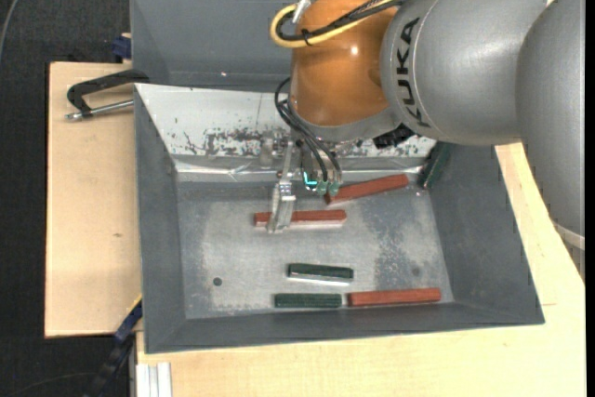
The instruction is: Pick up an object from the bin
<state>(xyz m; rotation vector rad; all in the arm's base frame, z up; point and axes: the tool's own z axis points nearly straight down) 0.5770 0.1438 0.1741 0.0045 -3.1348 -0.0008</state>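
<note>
My gripper (280,211) hangs below the orange wrist cover in the middle of the bin, its silver tip low over the floor. That tip stands at the left end of a flat red bar (307,218) lying crosswise, and seems to touch it. A second red bar (369,188) lies slanted just to the right, close under the wrist. A dark green bar (320,272) with a pale lower edge lies a little nearer the front.
Along the front wall lie a dark green bar (308,300) and a red bar (394,297), end to end. Another dark green piece (434,166) leans at the right wall. The arm covers the bin's back right.
</note>
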